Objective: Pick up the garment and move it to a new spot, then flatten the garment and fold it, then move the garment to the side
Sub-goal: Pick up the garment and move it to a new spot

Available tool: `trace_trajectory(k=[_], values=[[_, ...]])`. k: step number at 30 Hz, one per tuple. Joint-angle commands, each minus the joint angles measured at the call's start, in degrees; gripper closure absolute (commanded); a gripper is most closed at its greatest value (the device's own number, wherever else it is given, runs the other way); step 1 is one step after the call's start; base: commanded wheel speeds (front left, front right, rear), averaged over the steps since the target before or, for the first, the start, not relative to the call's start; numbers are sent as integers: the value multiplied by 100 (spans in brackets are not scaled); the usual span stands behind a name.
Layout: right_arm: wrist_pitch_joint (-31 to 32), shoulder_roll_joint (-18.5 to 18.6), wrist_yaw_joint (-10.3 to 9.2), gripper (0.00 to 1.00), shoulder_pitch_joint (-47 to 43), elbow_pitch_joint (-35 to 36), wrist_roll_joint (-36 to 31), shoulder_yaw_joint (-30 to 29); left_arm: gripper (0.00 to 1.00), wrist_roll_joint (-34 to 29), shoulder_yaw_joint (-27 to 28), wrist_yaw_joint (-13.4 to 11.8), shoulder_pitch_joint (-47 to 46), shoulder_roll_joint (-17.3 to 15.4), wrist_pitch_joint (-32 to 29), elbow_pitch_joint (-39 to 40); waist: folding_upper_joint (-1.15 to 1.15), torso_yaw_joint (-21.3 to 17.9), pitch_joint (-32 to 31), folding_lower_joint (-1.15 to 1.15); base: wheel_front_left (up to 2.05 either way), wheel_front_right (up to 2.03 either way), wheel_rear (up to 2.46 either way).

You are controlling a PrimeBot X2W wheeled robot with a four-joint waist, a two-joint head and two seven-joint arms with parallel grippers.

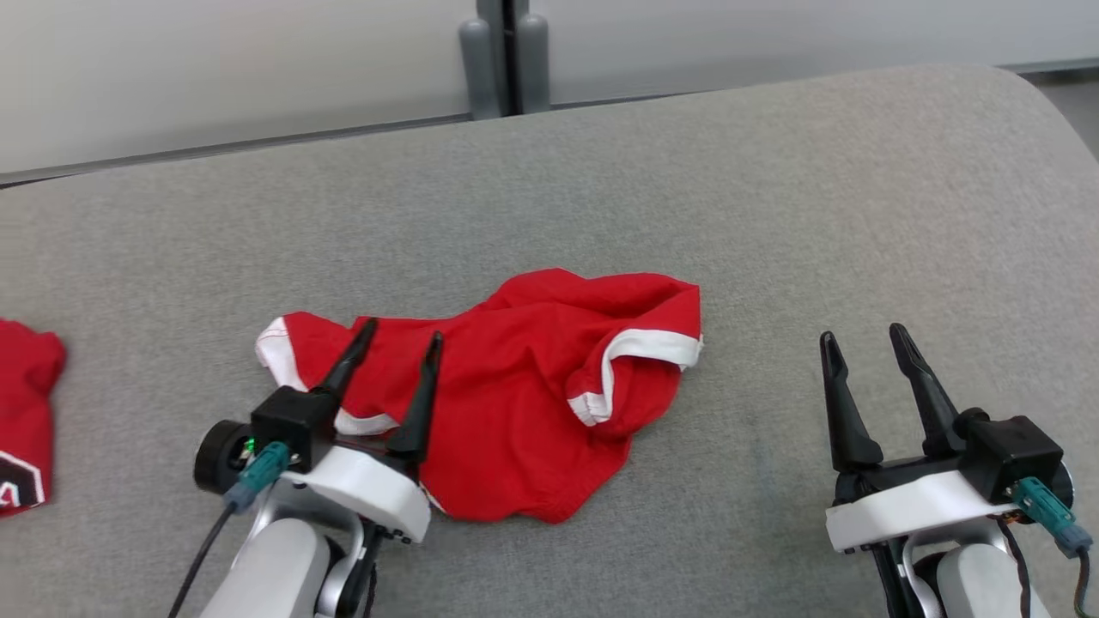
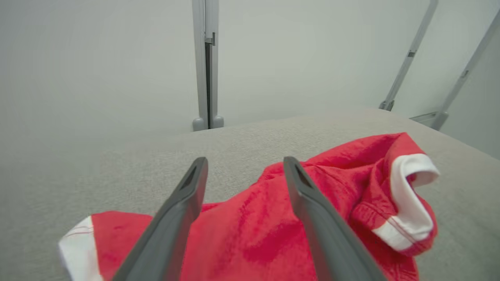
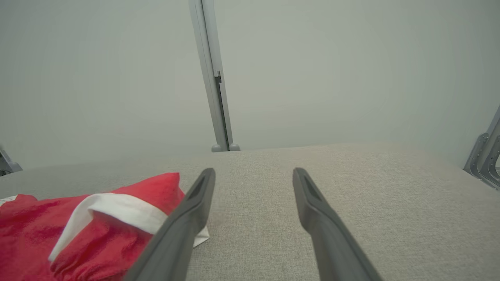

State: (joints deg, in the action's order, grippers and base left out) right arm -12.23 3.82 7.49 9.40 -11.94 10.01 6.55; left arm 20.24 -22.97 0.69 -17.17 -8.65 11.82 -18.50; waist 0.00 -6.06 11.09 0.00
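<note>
The garment [image 1: 532,378] is red with white trim and lies crumpled on the grey padded surface [image 1: 687,197], a little left of centre. My left gripper [image 1: 403,335] stands open over the garment's left part, with nothing between its fingers. In the left wrist view the two fingers frame the red cloth [image 2: 250,234], and a white-edged opening [image 2: 410,203] bulges to the right. My right gripper [image 1: 863,335] is open over bare surface to the right of the garment. The right wrist view has the garment [image 3: 78,230] at its lower left, beside the left finger.
A second red garment [image 1: 26,412] with white and black print lies at the left edge of the surface. A grey post [image 1: 506,51] stands against the pale wall behind. The surface curves away at the far right [image 1: 1056,112].
</note>
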Motion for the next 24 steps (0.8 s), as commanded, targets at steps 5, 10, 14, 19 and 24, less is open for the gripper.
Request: trace_trajectory(k=[5, 10, 14, 19, 24], values=[[171, 68, 0, 0, -243, 234, -13, -79, 0, 178, 606, -441, 430, -242, 239, 222, 0, 596, -465, 0, 0, 0, 0], [344, 82, 0, 0, -427, 424, -68, -77, 0, 245, 1040, -546, 794, -452, 321, 421, 0, 730, -614, 0, 0, 0, 0], [453, 122, 0, 0, -639, 496, -38, -43, 0, 161, 1068, -459, 1078, -515, 339, 492, 0, 754, -816, 0, 0, 0, 0], [583, 134, 0, 0, -948, 607, -55, -66, 0, 96, 1029, -427, 1370, -517, 340, 530, 0, 743, -1086, 0, 0, 0, 0], [693, 130, 0, 0, -1182, 769, -75, -139, 0, 21, 952, -395, 1486, -507, 342, 554, 0, 746, -1206, 0, 0, 0, 0]])
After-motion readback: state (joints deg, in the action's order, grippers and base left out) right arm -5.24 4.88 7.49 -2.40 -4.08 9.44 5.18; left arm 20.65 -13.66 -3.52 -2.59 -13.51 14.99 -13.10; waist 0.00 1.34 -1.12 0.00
